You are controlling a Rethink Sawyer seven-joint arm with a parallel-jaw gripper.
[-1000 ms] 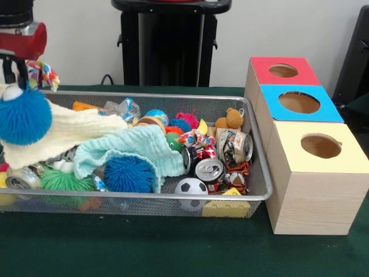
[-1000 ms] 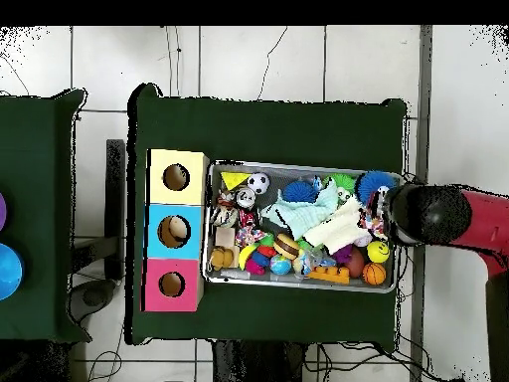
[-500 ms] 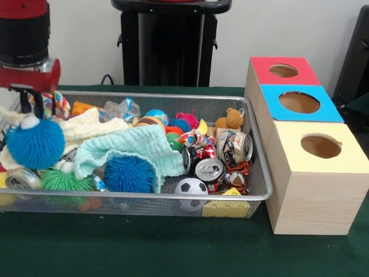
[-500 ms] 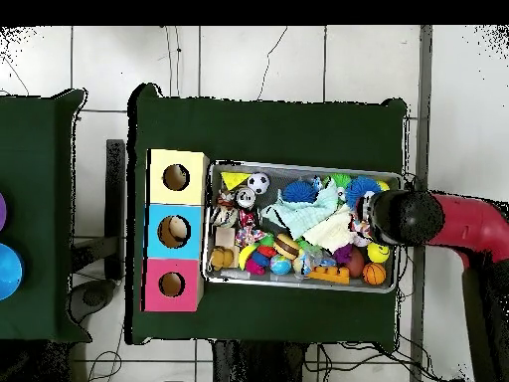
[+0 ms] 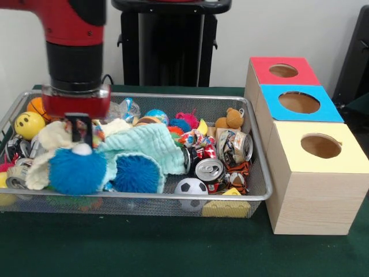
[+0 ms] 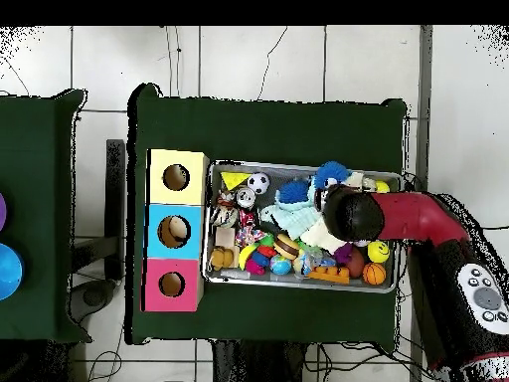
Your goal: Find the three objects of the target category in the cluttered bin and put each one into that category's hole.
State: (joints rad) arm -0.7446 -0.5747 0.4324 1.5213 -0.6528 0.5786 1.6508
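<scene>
My gripper (image 5: 78,131) hangs over the left part of the wire bin (image 5: 173,198), shut on the white nub of a blue fuzzy ball (image 5: 75,172). The ball rests low among the clutter, against a cream cloth (image 5: 49,145). A second blue fuzzy ball (image 5: 136,174) lies right beside it, against a mint cloth (image 5: 145,143). In the overhead view the arm's head (image 6: 348,211) covers the gripper, and the blue fuzzy ball (image 6: 331,174) shows beside it. Three boxes with holes stand by the bin: red (image 5: 283,70), blue (image 5: 300,103), yellow (image 5: 320,147).
The bin also holds crushed cans (image 5: 209,170), a small soccer ball (image 5: 191,186), a teddy bear (image 5: 233,119), a yellow smiley ball (image 5: 29,124) and several small bright toys. The boxes stand close to the bin's right end. A black stand (image 5: 170,40) rises behind.
The arm has swung from the bin's left end toward its middle and come lower, carrying the blue fuzzy ball. The cream cloth has bunched up.
</scene>
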